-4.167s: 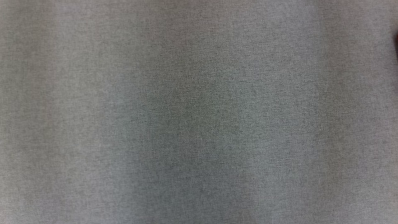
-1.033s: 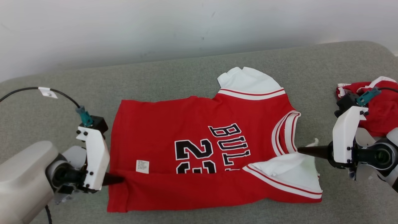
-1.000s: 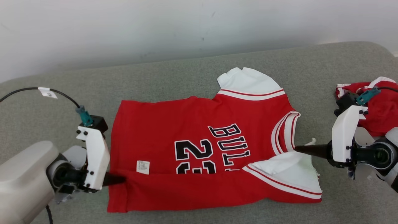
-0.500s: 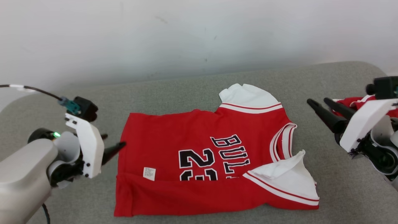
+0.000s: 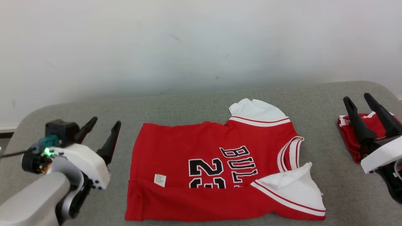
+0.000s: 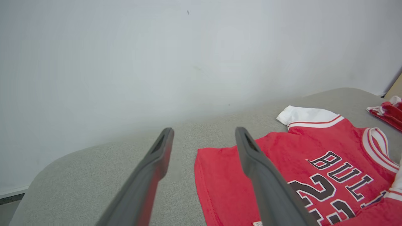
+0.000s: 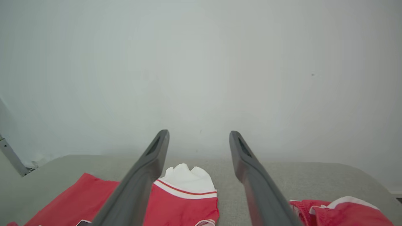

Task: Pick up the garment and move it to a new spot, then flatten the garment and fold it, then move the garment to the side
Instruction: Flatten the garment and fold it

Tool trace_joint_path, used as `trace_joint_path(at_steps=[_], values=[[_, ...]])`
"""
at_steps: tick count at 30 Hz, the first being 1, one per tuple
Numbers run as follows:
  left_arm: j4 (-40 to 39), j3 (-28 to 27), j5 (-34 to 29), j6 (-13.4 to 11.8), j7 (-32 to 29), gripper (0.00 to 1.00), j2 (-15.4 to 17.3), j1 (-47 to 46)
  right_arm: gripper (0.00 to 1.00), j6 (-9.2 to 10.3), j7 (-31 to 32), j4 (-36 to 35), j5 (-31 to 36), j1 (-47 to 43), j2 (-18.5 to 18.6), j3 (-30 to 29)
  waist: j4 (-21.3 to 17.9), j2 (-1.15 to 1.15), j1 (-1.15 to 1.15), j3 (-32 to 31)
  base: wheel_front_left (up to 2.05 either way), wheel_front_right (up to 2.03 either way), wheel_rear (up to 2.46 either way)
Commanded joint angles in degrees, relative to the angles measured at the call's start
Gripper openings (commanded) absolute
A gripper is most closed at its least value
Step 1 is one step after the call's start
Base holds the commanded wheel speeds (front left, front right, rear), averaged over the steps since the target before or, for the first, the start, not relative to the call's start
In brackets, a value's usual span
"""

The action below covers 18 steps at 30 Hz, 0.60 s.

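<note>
Having released jersey (image 5: 176, 147), left hand (image 5: 106, 121) and right hand (image 5: 356, 97) raised, spread.

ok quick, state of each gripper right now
left gripper: open, empty, left of the jersey
right gripper: open, empty

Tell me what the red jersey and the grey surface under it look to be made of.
Red Bulls jersey: soft matte knit fabric, perhaps cotton or polyester; its near edge lies folded over softly.
Grey surface: matte heathered woven cloth, upholstery-like; fine speckled weave shows, and rounded corners hint at padding.
</note>
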<state>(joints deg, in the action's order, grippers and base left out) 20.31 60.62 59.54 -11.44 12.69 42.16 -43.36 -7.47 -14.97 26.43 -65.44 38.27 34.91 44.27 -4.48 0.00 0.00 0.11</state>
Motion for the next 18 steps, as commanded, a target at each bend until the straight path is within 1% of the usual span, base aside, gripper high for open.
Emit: trace_joint_path(at_steps=[1,2,4,6,7,8,9,11,14,16,17,18], values=[[-1.78,-1.05,-0.51,-1.93,1.39,1.00,0.69,2.39,1.00,-0.01,-0.19,-1.12,4.94,-2.91,-0.96,-3.86,-0.02,0.00,0.00,-0.41,0.00,0.00,0.00],[-3.39,-2.09,-1.01,-3.48,1.89,1.00,0.85,3.97,1.00,-0.01,-0.19,-2.35,7.08,-5.71,-2.77,-8.06,-0.04,0.00,0.00,-0.47,0.00,0.00,0.00],[-7.05,-4.65,-2.34,-6.20,2.45,1.00,0.64,7.33,1.00,-0.01,-0.17,-5.18,14.32,-10.43,-4.98,-16.25,0.06,0.00,0.00,-0.55,0.00,0.00,0.00],[-11.87,-9.64,-5.54,-8.08,2.45,1.00,-0.24,11.01,1.00,-0.02,-0.19,-8.94,20.12,-15.83,-8.79,-23.14,0.08,0.00,0.00,-0.49,0.00,0.00,0.00],[-13.77,-12.46,-7.59,-9.45,2.43,1.00,-0.64,13.69,1.00,-0.01,-0.19,-10.47,22.95,-18.47,-10.45,-26.35,0.09,0.00,0.00,-0.41,0.00,0.00,0.00],[-15.50,-15.13,-9.34,-10.56,2.40,1.00,-1.27,16.64,1.00,-0.01,-0.19,-11.94,24.91,-21.21,-12.34,-28.29,0.13,0.00,0.00,-0.36,0.00,0.00,0.00],[-17.03,-17.55,-10.95,-10.98,2.39,1.00,-2.21,19.54,1.00,-0.02,-0.19,-13.63,27.11,-23.39,-13.93,-30.03,0.17,0.00,0.00,-0.29,0.00,0.00,0.00],[-19.37,-22.21,-14.94,-11.67,2.41,1.00,-3.97,24.37,1.00,-0.01,-0.19,-15.77,30.25,-27.55,-16.64,-33.41,0.28,0.00,0.00,-0.14,0.00,0.00,0.00],[-20.81,-28.04,-19.07,-11.31,2.43,1.00,-7.69,31.42,1.00,-0.01,-0.20,-18.08,33.66,-32.44,-20.02,-37.00,0.27,0.00,0.00,0.00,0.00,0.00,0.00],[-20.71,-30.97,-21.61,-10.75,2.42,1.00,-10.00,35.53,1.00,-0.01,-0.20,-19.24,35.01,-34.61,-21.77,-38.48,0.26,0.00,0.00,0.09,0.00,0.00,0.00],[-20.20,-34.00,-23.61,-9.42,2.42,1.00,-12.52,38.56,1.00,-0.01,-0.20,-19.46,36.22,-36.81,-23.00,-39.22,0.23,0.00,0.00,0.24,0.00,0.00,0.00],[-19.97,-35.14,-24.77,-8.74,2.43,1.00,-13.79,39.86,1.00,-0.01,-0.20,-19.85,36.47,-37.51,-23.51,-39.65,0.22,0.00,0.00,0.33,0.00,0.00,0.00]])
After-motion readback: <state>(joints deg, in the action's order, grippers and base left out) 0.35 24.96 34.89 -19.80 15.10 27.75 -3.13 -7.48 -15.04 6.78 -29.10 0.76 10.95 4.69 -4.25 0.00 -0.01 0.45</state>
